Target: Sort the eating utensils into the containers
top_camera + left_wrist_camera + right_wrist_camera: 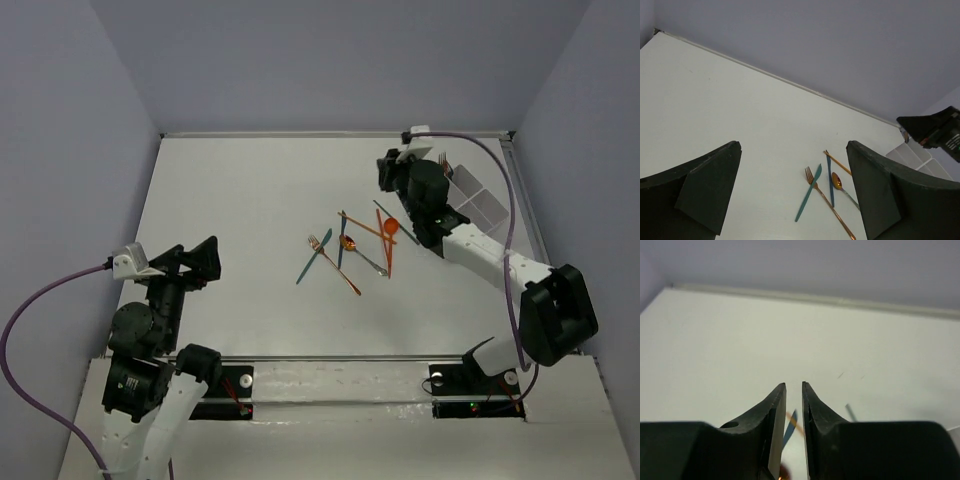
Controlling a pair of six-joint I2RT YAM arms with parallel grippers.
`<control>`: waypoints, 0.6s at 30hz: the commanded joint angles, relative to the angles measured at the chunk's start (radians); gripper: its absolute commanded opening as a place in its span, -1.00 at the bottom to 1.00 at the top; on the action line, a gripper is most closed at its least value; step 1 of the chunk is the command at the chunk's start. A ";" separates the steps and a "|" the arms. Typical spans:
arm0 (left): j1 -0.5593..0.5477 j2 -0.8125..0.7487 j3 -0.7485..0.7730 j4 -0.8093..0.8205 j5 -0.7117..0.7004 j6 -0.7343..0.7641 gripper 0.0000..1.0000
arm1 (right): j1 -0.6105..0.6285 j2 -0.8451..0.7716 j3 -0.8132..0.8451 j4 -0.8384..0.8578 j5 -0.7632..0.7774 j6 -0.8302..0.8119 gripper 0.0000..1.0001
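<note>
Because the thin orange and dark teal plastic forks, knives and spoons (348, 243) lie flat and partly crossed in a loose scatter near the middle of the white tabletop (230, 190), none looks simple to lift cleanly. The small white divided tray (478, 200) sits at the far right, partly hidden behind the right arm.

The right hand (793, 385) hangs over the right end of the scatter. Its fingers are almost together, with only a thin slit between them, and I cannot tell whether they pinch anything. The left hand (793, 146) is spread wide and empty, well back from the utensils.

These pieces are probably very light, stiff and slick, so they may skid or tip rather than rise. A pinch across the middle of a handle seems safest. It would be best to pick a piece at the edge of the scatter, since crossed pieces would likely drag their neighbours along.
</note>
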 commanded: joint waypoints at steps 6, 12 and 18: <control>0.003 0.028 0.003 0.070 0.045 0.024 0.98 | 0.237 0.178 0.011 -0.505 -0.172 0.129 -0.22; 0.012 0.033 0.000 0.073 0.056 0.024 0.98 | 0.320 0.266 0.049 -0.551 -0.217 0.126 -0.14; 0.012 0.034 0.000 0.073 0.058 0.024 0.98 | 0.363 0.361 0.134 -0.612 -0.160 0.114 -0.18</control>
